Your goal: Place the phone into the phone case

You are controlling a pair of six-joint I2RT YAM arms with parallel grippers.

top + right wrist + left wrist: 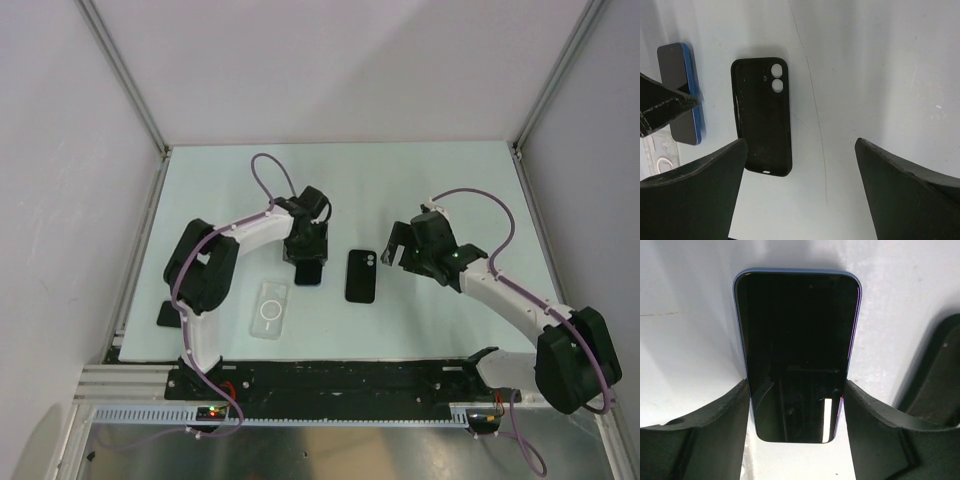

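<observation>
The phone [796,340], black with a glossy screen and a blue rim, is held face up just above the white table. My left gripper [796,385] straddles its near half, with a finger against each long edge, so it is shut on the phone. From above, the left gripper [308,248] covers the phone [309,273] except its near end. The phone case [270,308], clear with a white ring, lies flat just left of and nearer than the phone, untouched. My right gripper [399,250] hovers open and holds nothing. In the right wrist view the phone [677,95] and part of the phone case [660,159] show at far left.
A black phone case [362,275], inside up with two camera holes, lies between the two grippers; the right wrist view shows this black case [762,117] ahead and left of the right gripper [800,145]. A small dark flat object [167,314] sits at the table's left edge.
</observation>
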